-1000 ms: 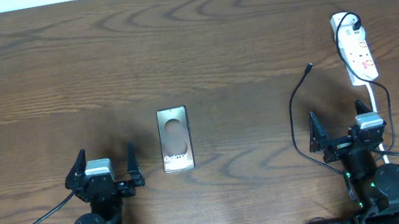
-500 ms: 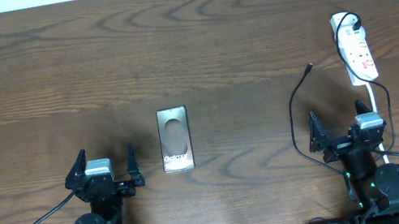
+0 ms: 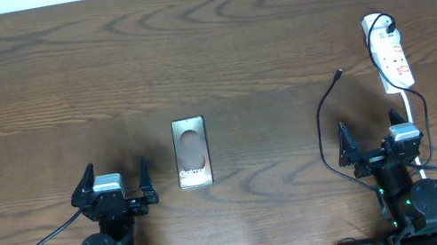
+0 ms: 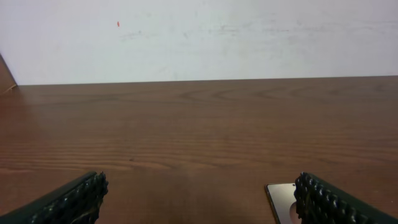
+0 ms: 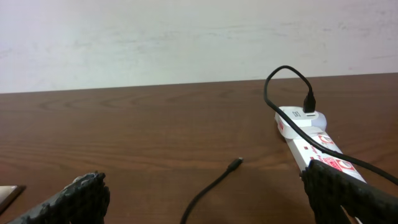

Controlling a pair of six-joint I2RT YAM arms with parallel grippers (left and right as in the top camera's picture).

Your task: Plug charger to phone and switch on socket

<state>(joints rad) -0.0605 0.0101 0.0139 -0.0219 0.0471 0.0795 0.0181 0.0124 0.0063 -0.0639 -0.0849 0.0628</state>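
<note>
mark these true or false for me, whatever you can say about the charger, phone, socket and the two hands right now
1. The charger tip is plugged into the phone. False: the tip lies loose on the table, well away from the phone.
2. The left hand and the right hand are both open and hold nothing. True.
3. The phone lies nearer the left hand than the right hand. True.
4. The socket sits on the left side of the table. False: it lies at the right, beyond the right hand.
</note>
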